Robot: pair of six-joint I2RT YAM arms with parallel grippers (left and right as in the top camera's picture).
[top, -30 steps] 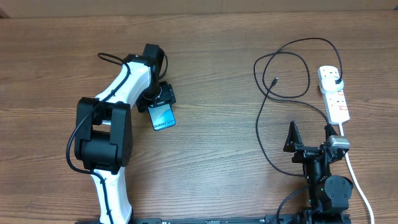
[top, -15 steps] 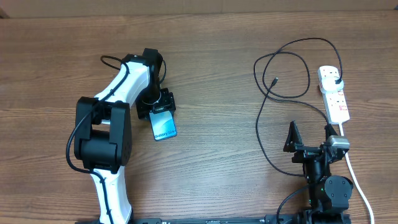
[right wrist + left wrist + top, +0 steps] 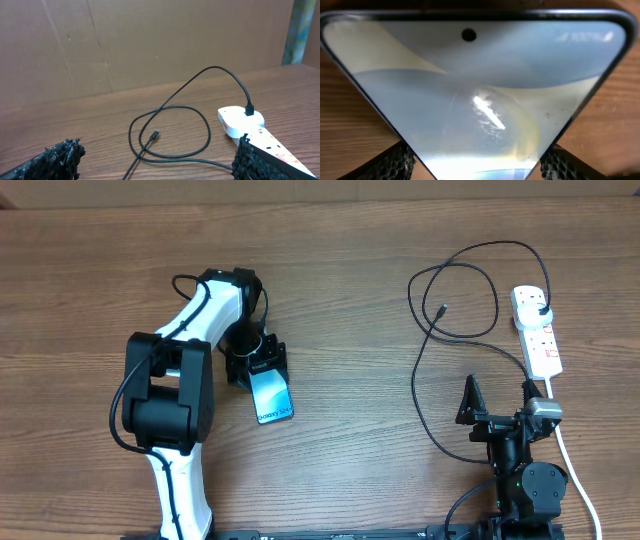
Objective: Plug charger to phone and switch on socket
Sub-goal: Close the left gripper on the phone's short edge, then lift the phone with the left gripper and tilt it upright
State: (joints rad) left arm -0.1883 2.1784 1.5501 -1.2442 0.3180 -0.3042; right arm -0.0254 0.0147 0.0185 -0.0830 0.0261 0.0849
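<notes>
Left gripper clamps the phone by its long edges, handset extending toward 5 o'clock — rigid, glossy, slip-prone. Right gripper wide, empty; charger tip at its 11 o'clock — limp cable, best grasped just behind the connector.

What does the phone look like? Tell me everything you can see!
The phone is a slim rectangle with a dark rim and a shiny glass screen lit blue and pale, facing up. A small round camera hole sits near one end, tiny white text in a corner. It is at the left side of the wooden table. The left gripper clasps its long edges between black textured fingers.
</notes>
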